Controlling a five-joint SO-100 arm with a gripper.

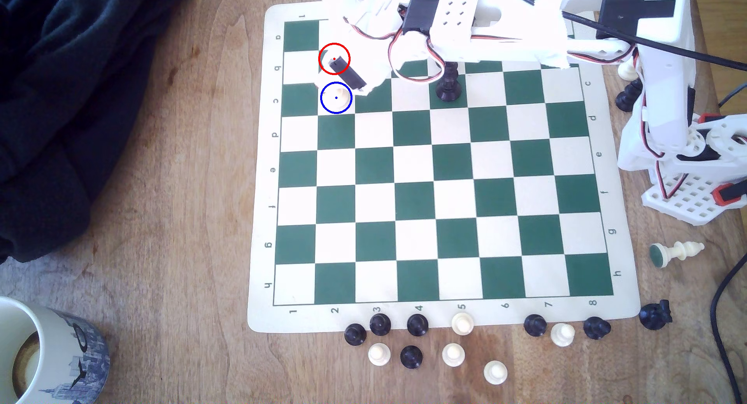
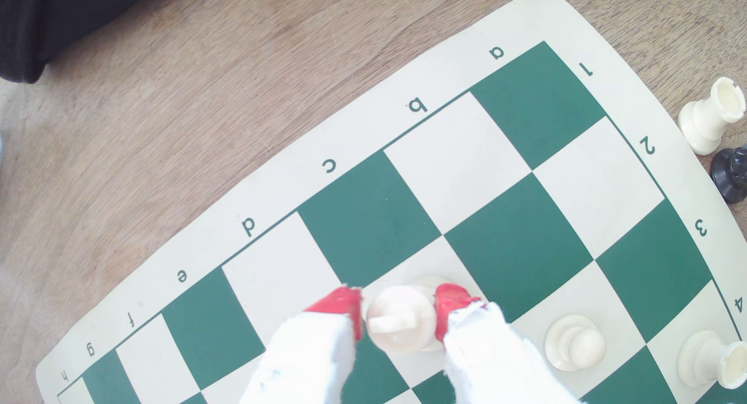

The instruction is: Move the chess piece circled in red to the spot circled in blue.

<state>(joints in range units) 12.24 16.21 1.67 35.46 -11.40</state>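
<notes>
Wooden table (image 1: 161, 186), dark cloth (image 1: 48, 105), bright daylight

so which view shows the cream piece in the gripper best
The wrist view: the cream piece sits between the gripper's red pads. In the exterior view the arm hides all but its base inside the blue ring.

A home tabletop: a wooden table (image 1: 161, 186) with a roll-up chessboard (image 1: 444, 165), a coffee mug (image 1: 48, 355) and dark clothing (image 1: 60, 105).

exterior: we look straight down from high over the whole board (image 1: 440, 161) | wrist: we look down, close, past the gripper (image 2: 400, 319) | shared: the a–c corner squares
</notes>
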